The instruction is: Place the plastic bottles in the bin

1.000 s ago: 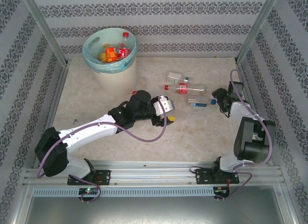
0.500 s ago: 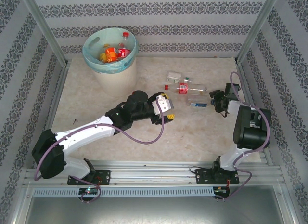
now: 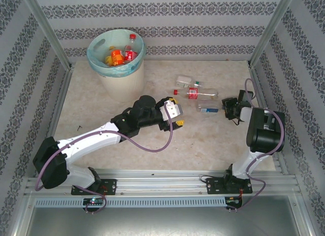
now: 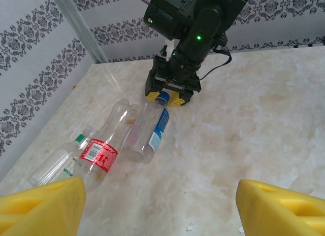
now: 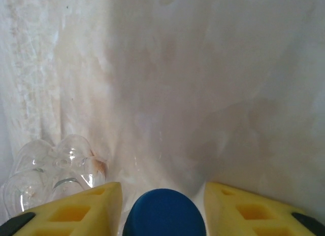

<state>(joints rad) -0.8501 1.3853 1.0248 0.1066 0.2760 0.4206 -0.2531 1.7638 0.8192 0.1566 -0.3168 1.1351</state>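
Pinching only the blue cap (image 5: pixel 163 214) of the clear blue-labelled plastic bottle (image 4: pixel 151 130) lying on the tabletop (image 4: pixel 264 124), the fingers (image 5: pixel 76 210) of the right gripper (image 5: pixel 162 189) could lose it on lifting, while the left gripper (image 4: pixel 157 191) gapes wide, empty.

The bin (image 3: pixel 120 87) stands at the far left of the table (image 3: pixel 203 144), with bottles (image 3: pixel 123 54) inside it. To its right, mid-table, loose bottles (image 3: pixel 195 92) lie side by side. The nearest bottle (image 3: pixel 208 109) has its cap between the fingers of the right gripper (image 3: pixel 227 106).

Open table (image 3: pixel 91 106) lies left of the bottles (image 3: pixel 195 93); the bin (image 3: pixel 119 81) blocks the far-left corner.
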